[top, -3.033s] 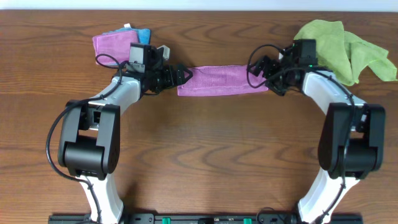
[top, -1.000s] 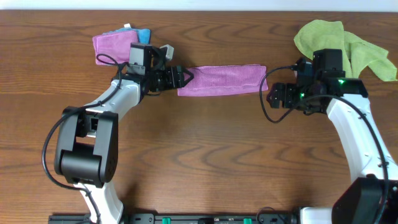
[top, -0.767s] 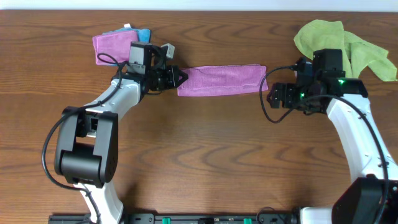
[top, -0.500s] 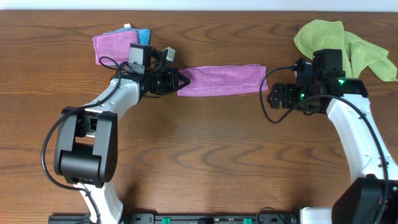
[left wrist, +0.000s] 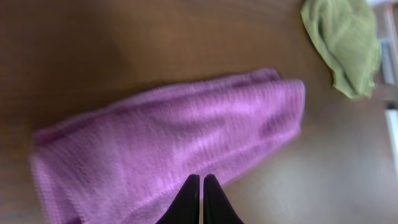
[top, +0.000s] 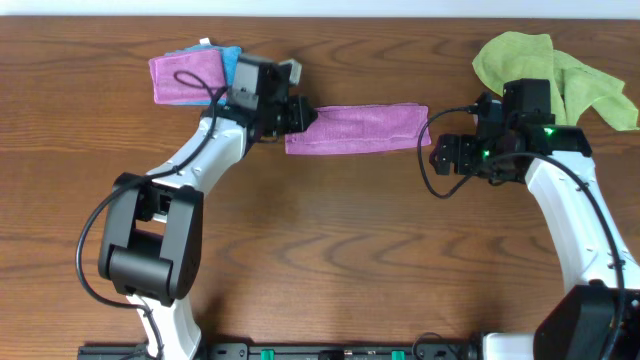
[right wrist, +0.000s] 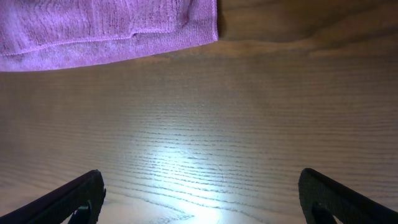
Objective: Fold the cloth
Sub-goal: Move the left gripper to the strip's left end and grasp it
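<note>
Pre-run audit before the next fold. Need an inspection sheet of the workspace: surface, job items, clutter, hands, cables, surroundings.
Surface: wooden table, no spills seen.
Job's things: the cloth lies as a long flat strip at far centre.
Clutter: lime-green cloth crumpled far right; second purple cloth folded far left, on a blue item.
Hands: left hand shut at the strip's left end, grip unconfirmed; right hand open, apart from the strip's right end.
Cables: black cable loops off each arm.
Surroundings: white strip beyond the far edge; black rail at the near edge.
</note>
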{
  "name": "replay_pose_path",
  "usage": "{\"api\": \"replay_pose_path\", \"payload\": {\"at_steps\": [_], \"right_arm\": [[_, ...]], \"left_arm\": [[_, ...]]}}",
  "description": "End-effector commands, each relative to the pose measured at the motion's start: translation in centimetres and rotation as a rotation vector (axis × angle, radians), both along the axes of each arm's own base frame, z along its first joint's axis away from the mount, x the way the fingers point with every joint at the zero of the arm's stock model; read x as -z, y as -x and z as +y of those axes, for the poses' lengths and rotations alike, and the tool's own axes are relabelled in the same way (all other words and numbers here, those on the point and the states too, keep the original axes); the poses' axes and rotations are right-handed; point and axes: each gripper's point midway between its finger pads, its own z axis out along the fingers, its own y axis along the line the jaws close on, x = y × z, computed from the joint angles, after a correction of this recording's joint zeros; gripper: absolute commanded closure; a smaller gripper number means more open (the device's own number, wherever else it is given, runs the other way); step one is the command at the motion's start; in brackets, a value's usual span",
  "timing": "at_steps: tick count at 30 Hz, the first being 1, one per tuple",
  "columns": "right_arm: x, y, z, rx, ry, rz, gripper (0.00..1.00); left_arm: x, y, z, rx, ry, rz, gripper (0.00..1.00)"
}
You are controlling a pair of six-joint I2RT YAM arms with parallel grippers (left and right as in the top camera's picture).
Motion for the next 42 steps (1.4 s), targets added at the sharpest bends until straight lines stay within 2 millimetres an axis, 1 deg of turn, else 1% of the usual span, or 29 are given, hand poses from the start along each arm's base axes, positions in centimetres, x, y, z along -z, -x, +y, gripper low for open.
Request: {"api": "replay_pose_path", "payload": {"at_steps": [1, 3, 5, 9, 11, 15, 16, 21, 25, 29, 33, 38, 40, 42], "right_arm": [[-0.3, -0.2, -0.4, -0.004, 0.009, -0.013, 0.01], [-0.3, -0.2, -0.4, -0.004, 0.009, -0.015, 0.01], [-0.3, -0.3, -0.4, -0.004, 0.009, -0.016, 0.01], [-0.3, -0.3, -0.4, -0.004, 0.009, -0.016, 0.01], [-0.3, -0.3, -0.4, -0.004, 0.009, -0.017, 0.01], [-0.3, -0.3, -0.4, -0.004, 0.009, -0.017, 0.01], [-0.3, -0.3, -0.4, -0.004, 0.009, -0.016, 0.01], [-0.3, -0.3, -0.4, -0.004, 0.009, -0.015, 0.01], [-0.3, -0.2, -0.4, -0.004, 0.008, -0.014, 0.01], [-0.3, -0.2, -0.4, -0.004, 0.008, -0.013, 0.01], [-0.3, -0.2, -0.4, -0.004, 0.008, -0.013, 0.01], [-0.3, -0.2, -0.4, -0.004, 0.008, -0.013, 0.01], [-0.3, -0.2, -0.4, -0.004, 0.008, -0.013, 0.01], [-0.3, -0.2, -0.4, -0.004, 0.009, -0.014, 0.01]], "left_arm": [[-1.0, -3.0, 2.8, -0.051, -0.196, -0.125, 0.94], [-1.3, -3.5, 3.8, -0.052, -0.276, -0.156, 0.94], [-1.2, -3.8, 4.7, -0.065, -0.339, -0.169, 0.95], [-0.3, -3.6, 5.1, -0.05, -0.393, -0.165, 0.94], [0.4, -3.5, 4.9, -0.041, -0.399, -0.153, 0.94], [2.6, -3.1, 4.3, -0.016, -0.412, -0.115, 0.95], [2.8, -3.0, 4.1, -0.011, -0.413, -0.11, 0.94], [3.2, -2.4, 3.4, 0.036, -0.466, -0.125, 0.94], [3.7, -1.1, 2.3, 0.103, -0.508, -0.122, 0.94], [3.9, -0.7, 2.0, 0.113, -0.595, -0.142, 0.94], [4.1, -0.5, 2.2, 0.108, -0.657, -0.151, 0.94], [4.1, -0.5, 2.4, 0.103, -0.669, -0.147, 0.95], [4.1, -0.7, 2.9, 0.085, -0.696, -0.152, 0.94], [4.1, -0.8, 3.1, 0.08, -0.702, -0.153, 0.94]]}}
